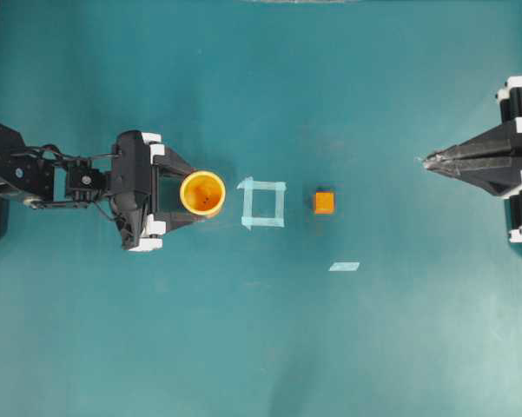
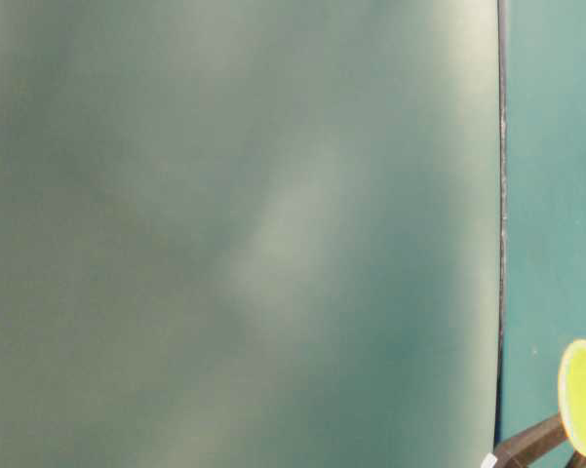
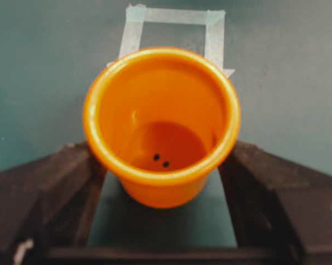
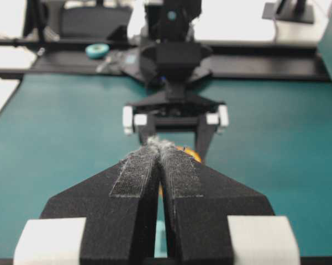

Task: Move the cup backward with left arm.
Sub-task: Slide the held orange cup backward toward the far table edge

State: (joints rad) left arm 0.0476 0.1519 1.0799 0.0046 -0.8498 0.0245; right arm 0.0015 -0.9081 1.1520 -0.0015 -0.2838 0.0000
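So the cup (image 1: 202, 193) is a glossy orange plastic one, round, tapering toward the base, with a rolled rim and two tiny dark specks inside on the bottom. It stands upright on the matte teal worktop (image 1: 261, 347), just left of a square outline of pale blue tape (image 1: 264, 203). A small orange cube (image 1: 324, 202) sits further right.

The left arm (image 1: 43, 174) stretches out low and level, and the left gripper (image 1: 191, 193) has its black fingers on either side of the cup, right at its walls; can't tell if they're squeezing it.

The right gripper (image 1: 427, 161) is pinched together to a point, well apart.
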